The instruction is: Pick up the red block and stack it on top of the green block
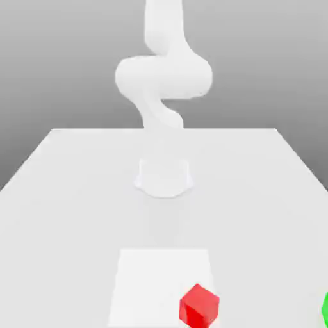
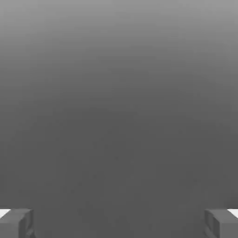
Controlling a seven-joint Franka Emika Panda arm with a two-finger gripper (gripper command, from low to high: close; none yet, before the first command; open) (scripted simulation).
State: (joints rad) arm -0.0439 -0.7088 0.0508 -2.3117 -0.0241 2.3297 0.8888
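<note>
So the arm (image 1: 163,77) is parked up high at the back of the white surface (image 1: 64,179), folded over its own base (image 1: 164,177); looks to me like a resting pose, nothing reaching for anything yet. The red block (image 1: 199,307) sits low in the exterior view, at the near edge of a slightly brighter square patch (image 1: 147,275) on the surface, turned so a corner faces the camera; it's flat on the surface and well apart from the arm. The green block (image 1: 325,309) is way over at the exterior view's right, cut off by the frame edge so only a sliver shows; it's on about the same line as the red one but clearly separate, not touching.

The tool (image 2: 119,223) is spread as wide as it goes; in the hand view one of its fingertips (image 2: 16,223) sits in each corner with nothing but plain grey between them, so it has hold of nothing. Makes sense to me; wide jaws give the most slack for dropping over a cube that's sitting rotated like that.

My read is the task hasn't really begun; first job would be swinging down and over the red block, probably twisting the wrist to line up with its flat faces rather than its corners; otherwise I'd guess the cube could get nudged or squirt out sideways.
</note>
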